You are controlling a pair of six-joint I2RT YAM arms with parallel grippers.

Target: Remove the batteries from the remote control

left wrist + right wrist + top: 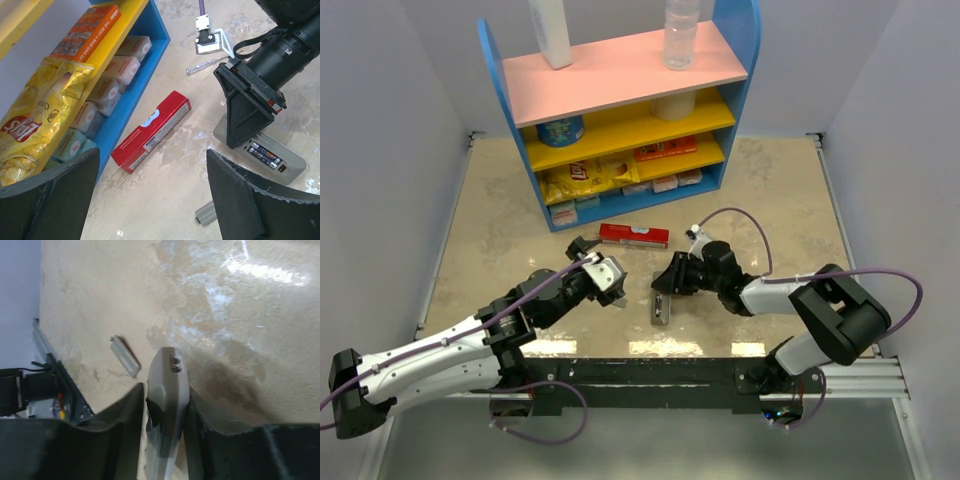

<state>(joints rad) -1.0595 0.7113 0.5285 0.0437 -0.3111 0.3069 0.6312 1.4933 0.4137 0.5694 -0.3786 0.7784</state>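
Note:
The remote control [663, 310] lies on the table in front of the arms, its back open. Two small batteries [265, 154] sit in its open bay, seen in the left wrist view. My right gripper [672, 280] is shut on the remote's far end. In the right wrist view the remote [167, 385] stands edge-on between the fingers [120, 425]. My left gripper [603, 275] is open and empty, just left of the remote. In its own view the left gripper [152, 200] hangs over bare table.
A small grey battery cover [206, 214] lies loose on the table by my left gripper's right finger; it also shows in the right wrist view [125, 356]. A flat red box [633, 235] lies behind the grippers. A blue shelf [620, 110] with snacks stands at the back. A thin pale stick [205, 64] lies nearby.

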